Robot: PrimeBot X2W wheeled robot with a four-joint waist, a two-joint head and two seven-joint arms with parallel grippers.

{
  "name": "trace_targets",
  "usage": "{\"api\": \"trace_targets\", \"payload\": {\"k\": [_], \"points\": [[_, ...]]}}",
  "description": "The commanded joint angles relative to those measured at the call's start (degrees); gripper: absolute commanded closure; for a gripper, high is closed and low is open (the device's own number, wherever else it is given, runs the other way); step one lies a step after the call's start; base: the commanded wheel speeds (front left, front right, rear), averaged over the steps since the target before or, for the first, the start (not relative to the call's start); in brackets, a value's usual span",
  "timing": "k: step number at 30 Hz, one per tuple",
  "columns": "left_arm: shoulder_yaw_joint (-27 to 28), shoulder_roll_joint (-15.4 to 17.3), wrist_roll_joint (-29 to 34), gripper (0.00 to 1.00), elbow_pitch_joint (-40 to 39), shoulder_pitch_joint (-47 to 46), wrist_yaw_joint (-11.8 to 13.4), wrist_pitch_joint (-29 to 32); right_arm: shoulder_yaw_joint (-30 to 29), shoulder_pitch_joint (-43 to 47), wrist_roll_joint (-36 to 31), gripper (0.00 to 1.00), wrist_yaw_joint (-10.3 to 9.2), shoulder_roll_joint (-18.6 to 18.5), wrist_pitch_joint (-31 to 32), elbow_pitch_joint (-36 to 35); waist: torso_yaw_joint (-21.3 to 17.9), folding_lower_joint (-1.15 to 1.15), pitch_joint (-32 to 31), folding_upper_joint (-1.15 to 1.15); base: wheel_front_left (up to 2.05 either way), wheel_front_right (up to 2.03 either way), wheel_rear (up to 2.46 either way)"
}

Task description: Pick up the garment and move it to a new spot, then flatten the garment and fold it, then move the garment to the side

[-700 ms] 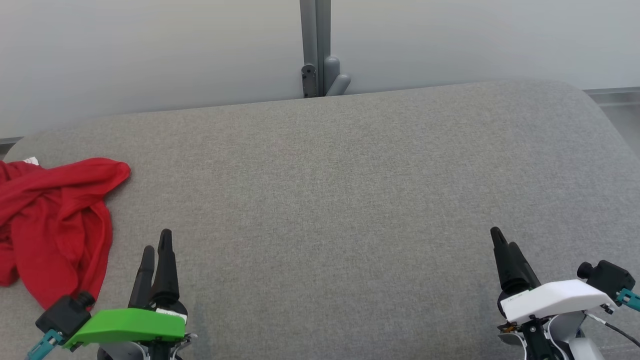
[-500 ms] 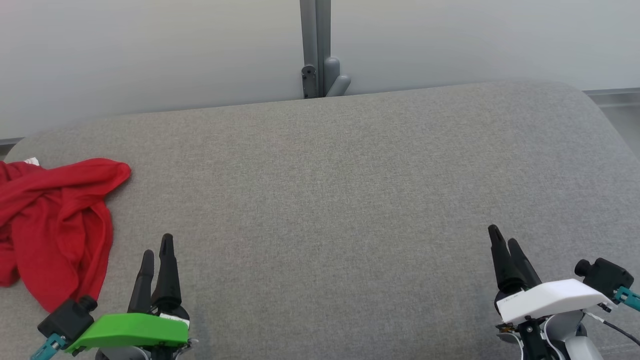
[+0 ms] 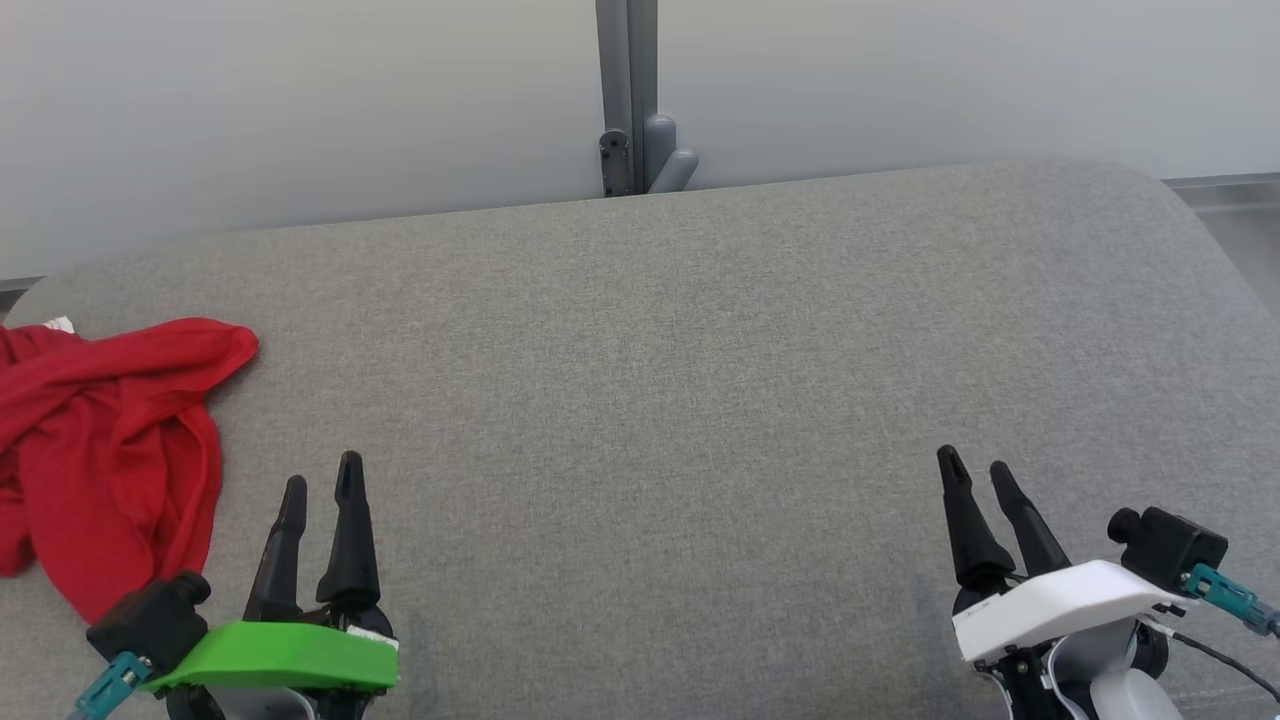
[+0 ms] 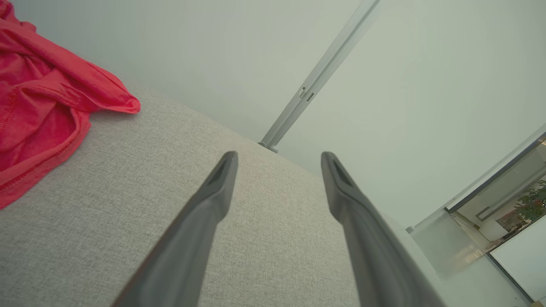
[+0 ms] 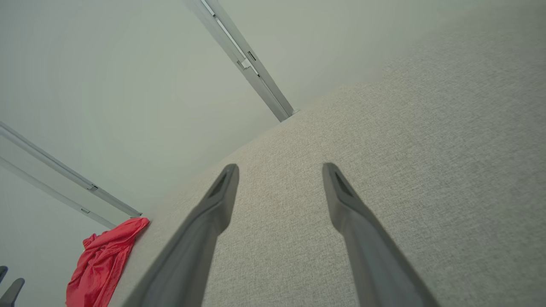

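Zero steps done: garment [image 3: 105, 450] lies crumpled at far-left of surface [image 3: 650, 350]; left claw [image 3: 322, 470] & right claw [image 3: 971, 460] spread wide, empty.

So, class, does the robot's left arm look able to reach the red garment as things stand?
Probably yes: the left gripper is open and empty, and the red garment lies close to its left on the grey cushion, with nothing between them.
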Motion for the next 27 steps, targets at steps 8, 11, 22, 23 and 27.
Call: {"api": "trace_targets", "payload": {"k": [8, 11, 22, 23, 27], "points": [[-0.53, 0.56, 6.62, 0.0, -1.58, 0.76, -0.39, -1.33, 1.98, 0.25, -6.16, 0.0, 0.02, -0.41, -2.06, -2.29, -0.1, 0.0, -0.12, 0.0, 0.0, 0.0, 0.0], [-0.7, 0.7, 8.91, 0.0, -1.83, 1.2, -0.41, -1.77, 2.67, 0.41, -8.65, 0.0, 0.02, -0.44, -2.79, -3.05, -0.06, 0.0, -0.25, 0.0, 0.0, 0.0, 0.0], [-0.59, 0.98, 15.58, 0.0, -2.05, 1.95, -0.4, -2.96, 4.49, 0.71, -14.46, 0.0, 0.03, -0.49, -4.74, -4.63, -0.01, 0.0, -0.33, 0.0, 0.0, 0.0, 0.0], [-0.6, 0.98, 16.27, 0.0, -1.98, 2.0, -0.41, -3.08, 4.63, 0.74, -14.94, 0.0, 0.03, -0.5, -4.88, -4.72, -0.02, 0.0, -0.34, 0.0, 0.0, 0.0, 0.0], [-0.64, 0.96, 18.35, 0.0, -1.96, 2.2, -0.4, -3.45, 5.11, 1.04, -16.91, 0.0, 0.03, -0.53, -5.58, -5.04, -0.02, 0.0, -0.4, 0.0, 0.0, 0.0, 0.0]]}}
